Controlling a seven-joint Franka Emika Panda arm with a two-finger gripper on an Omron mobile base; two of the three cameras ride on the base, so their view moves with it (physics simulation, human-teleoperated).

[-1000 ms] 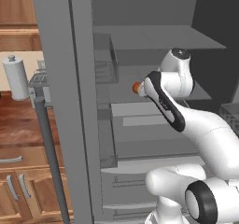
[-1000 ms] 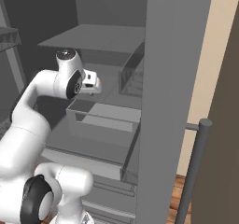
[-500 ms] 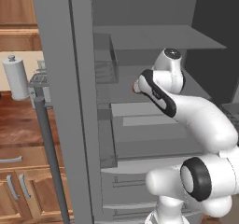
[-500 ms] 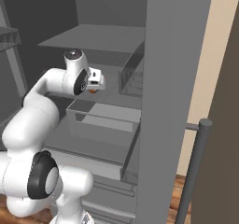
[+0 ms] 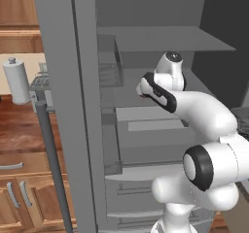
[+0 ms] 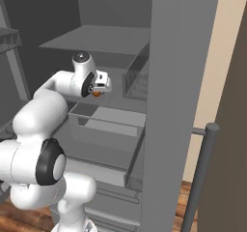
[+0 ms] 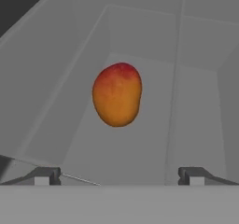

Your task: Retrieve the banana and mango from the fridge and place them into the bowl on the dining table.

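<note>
The mango (image 7: 116,94), orange with a red top, lies on the grey floor of a fridge compartment, straight ahead of my gripper (image 7: 119,176). Its fingertips (image 7: 46,175) stand wide apart, open, with nothing between them and short of the fruit. From the right base view, the gripper (image 6: 102,83) hovers inside the fridge (image 6: 178,81) just above the mango (image 6: 97,94). In the left base view the arm's forearm covers most of the gripper (image 5: 141,89) in front of the fridge's (image 5: 63,81) shelves. The banana, the bowl and the dining table are out of view.
A clear drawer (image 6: 106,124) sticks out below the hand. Open fridge doors with long bar handles (image 5: 51,164) (image 6: 198,178) flank the arm on both sides. A paper towel roll (image 5: 17,81) stands on a wooden counter (image 5: 19,130) with cabinets at the left.
The arm has stretched further into the fridge and its elbow has risen. The hand now sits closer over the mango; the jaws stayed open.
</note>
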